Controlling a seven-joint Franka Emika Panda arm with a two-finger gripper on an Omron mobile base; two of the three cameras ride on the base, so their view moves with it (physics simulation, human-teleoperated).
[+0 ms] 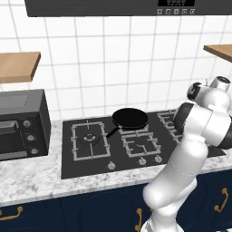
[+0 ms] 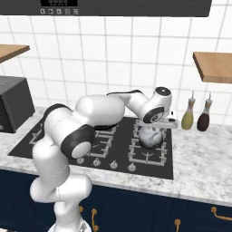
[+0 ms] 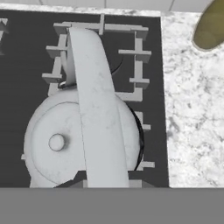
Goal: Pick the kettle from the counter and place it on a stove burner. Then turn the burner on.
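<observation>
I am looking straight down at the kettle, hanging directly below my gripper over the stove's right burners; my fingers are clamped on its handle, and two bottles are standing clear beyond.

A black frying pan sits left of the gripper. Two slim bottles, olive and dark brown, stand just to its right. A black toaster oven sits far left.
</observation>
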